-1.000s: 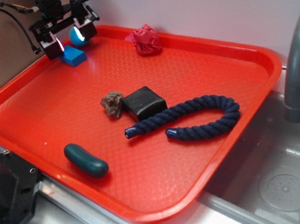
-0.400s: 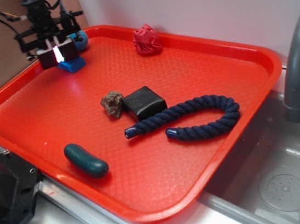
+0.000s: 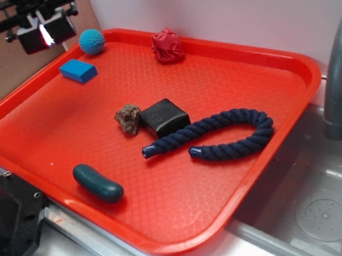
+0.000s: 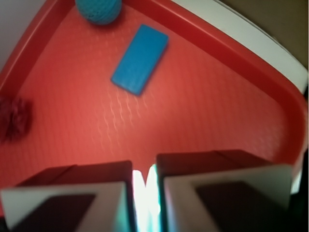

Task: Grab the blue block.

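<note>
One blue block (image 3: 78,70) lies flat on the red tray (image 3: 288,62) beside a teal ball (image 3: 91,41); gripper (image 3: 45,36) raised above, jaws nearly closed, empty

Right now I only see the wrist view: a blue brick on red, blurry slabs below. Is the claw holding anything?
Observer: Nothing. From outside, the gripper hangs in the air over the tray's far corner; the blue block lies flat on the tray, apart from it.
Operator: Anything on that tray besides the block and the ball?
Observer: Yes: a black box, a dark rope, a brownish lump and a dark teal capsule, all nearer the front.
Operator: And beyond the tray?
Observer: A grey faucet over a sink.
</note>
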Controlling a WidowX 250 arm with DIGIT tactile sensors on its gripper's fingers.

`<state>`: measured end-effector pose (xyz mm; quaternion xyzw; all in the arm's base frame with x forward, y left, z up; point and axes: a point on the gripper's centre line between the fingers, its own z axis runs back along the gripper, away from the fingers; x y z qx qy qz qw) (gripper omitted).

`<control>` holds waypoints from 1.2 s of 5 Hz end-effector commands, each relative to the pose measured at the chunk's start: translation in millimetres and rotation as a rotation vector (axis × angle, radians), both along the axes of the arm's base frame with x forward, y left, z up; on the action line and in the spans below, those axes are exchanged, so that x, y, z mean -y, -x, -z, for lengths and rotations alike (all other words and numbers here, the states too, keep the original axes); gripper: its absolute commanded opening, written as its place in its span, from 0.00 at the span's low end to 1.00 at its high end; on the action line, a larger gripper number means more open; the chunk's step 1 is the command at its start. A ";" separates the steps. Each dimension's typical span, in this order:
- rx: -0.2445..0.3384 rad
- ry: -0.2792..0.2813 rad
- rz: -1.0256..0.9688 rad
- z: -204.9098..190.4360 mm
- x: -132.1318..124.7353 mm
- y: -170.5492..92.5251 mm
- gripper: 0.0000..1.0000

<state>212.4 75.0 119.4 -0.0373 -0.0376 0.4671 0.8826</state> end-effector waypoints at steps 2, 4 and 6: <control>0.072 -0.023 -0.166 36.3 -38.0 -31.4 1.00; -0.010 -0.018 -0.242 66.6 -64.1 -44.9 1.00; -0.066 -0.010 -0.288 72.8 -90.7 -32.8 1.00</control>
